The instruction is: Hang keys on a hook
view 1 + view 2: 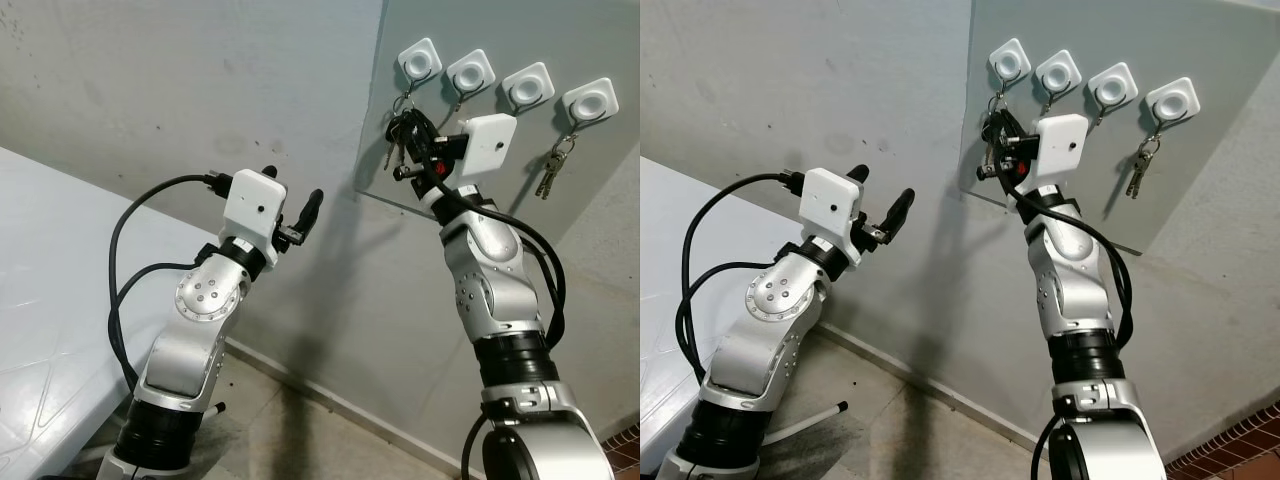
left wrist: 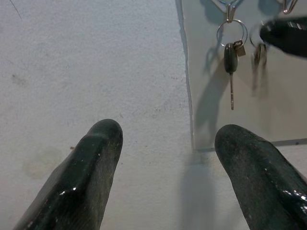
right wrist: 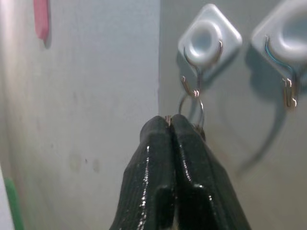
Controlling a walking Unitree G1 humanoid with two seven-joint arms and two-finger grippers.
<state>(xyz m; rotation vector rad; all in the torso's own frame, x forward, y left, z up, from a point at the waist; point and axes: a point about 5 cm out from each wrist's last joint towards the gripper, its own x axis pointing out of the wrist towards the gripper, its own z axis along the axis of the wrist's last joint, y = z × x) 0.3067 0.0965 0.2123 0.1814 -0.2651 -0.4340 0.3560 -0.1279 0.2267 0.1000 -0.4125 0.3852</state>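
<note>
Four white hooks sit in a row on a grey board (image 1: pixel 560 40) on the wall. My right gripper (image 1: pixel 408 133) is raised to the leftmost hook (image 1: pixel 418 61) and is shut on a bunch of keys (image 1: pixel 394 143). In the right wrist view the key ring (image 3: pixel 191 106) hangs through that hook's wire (image 3: pixel 196 86), just above the closed fingertips (image 3: pixel 169 123). My left gripper (image 1: pixel 292 190) is held up open and empty to the left, facing the bare wall. Its wrist view shows the hanging keys (image 2: pixel 231 57) beyond the open fingers (image 2: pixel 91 163).
Another bunch of keys (image 1: pixel 553 166) hangs from the rightmost hook (image 1: pixel 590 102). The two middle hooks (image 1: pixel 470 72) carry bare wire loops. A white tabletop (image 1: pixel 40 300) lies at the lower left. A red brick floor strip (image 1: pixel 1230 450) runs at the lower right.
</note>
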